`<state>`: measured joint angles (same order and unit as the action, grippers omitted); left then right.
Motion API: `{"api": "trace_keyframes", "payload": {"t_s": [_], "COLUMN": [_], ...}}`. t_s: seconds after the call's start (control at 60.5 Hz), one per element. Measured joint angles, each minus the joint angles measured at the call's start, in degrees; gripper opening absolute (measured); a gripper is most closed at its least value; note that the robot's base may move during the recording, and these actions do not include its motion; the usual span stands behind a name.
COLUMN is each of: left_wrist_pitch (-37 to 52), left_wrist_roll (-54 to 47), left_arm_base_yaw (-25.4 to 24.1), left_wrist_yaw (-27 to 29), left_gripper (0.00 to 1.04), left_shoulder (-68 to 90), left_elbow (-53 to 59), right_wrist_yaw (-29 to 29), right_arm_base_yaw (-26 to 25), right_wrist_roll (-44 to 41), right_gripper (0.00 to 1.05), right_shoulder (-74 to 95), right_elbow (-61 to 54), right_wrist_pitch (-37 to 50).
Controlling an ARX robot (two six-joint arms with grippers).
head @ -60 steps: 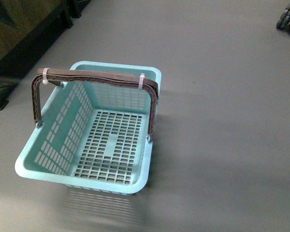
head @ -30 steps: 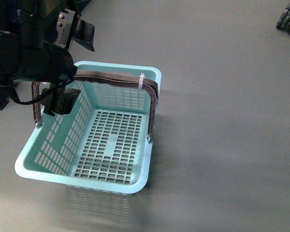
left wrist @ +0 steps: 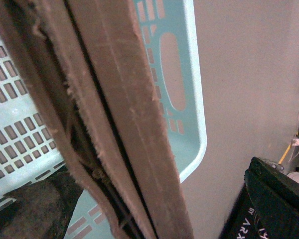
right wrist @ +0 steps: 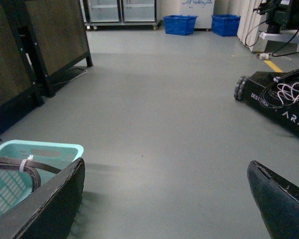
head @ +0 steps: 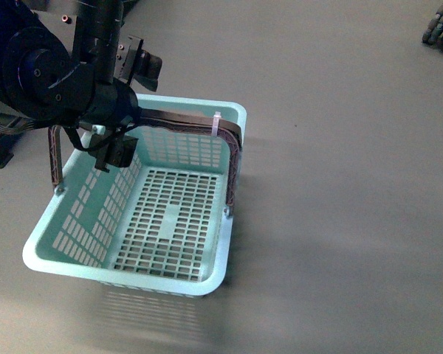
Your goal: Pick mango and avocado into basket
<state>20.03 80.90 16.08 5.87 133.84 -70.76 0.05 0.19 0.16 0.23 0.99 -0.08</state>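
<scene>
The teal basket (head: 130, 275) stands on the grey floor at centre-left of the front view, with nothing inside. Its brown handles (head: 179, 120) lie folded together across the far end, tied with a white zip tie (head: 216, 123). My left gripper (head: 130, 110) hangs open over the basket's far left corner, one finger on each side of the handles. Up close the handles (left wrist: 124, 114) run between the left gripper's (left wrist: 149, 214) fingers. My right gripper (right wrist: 164, 209) is open over bare floor, just right of the basket's corner (right wrist: 45, 148). The mango and the avocado are out of view.
Dark cabinets (right wrist: 40, 45) stand on the left side of the room. Blue crates (right wrist: 180, 24) sit at the far wall. Another robot base with cables (right wrist: 281, 97) is on the right, and its wheel (head: 438, 23) shows at the front view's top right corner.
The left arm came into the front view from the left and now straddles the handles at the basket's far left corner. The basket has not moved.
</scene>
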Motion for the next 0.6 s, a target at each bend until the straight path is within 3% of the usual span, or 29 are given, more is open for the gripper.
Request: {"api": "trace_keyframes", "payload": {"t_s": [0.281,0.364,0.595], "left_wrist_pitch": [-4.5,-4.2,-2.8], "left_wrist_roll": [3.7,5.2,6.6], "left_arm_base_yaw": [-0.8,-0.8,-0.7], "left_wrist_yaw": [1.8,1.7,1.7], "left_gripper": [0.24,0.18,0.17], "left_shoulder": [1.3,1.0,-4.3], "left_elbow": [-2.6,-2.0,5.0], "right_wrist_yaw": [0.0,0.0,0.0], "right_arm_base_yaw": [0.0,0.0,0.0], "right_wrist_roll": [0.0,0.0,0.0], "right_gripper": [0.96,0.96,0.96], "right_shoulder": [0.0,0.0,0.0], "right_elbow": [0.0,0.0,0.0], "right_wrist_pitch": [0.0,0.0,0.0]}}
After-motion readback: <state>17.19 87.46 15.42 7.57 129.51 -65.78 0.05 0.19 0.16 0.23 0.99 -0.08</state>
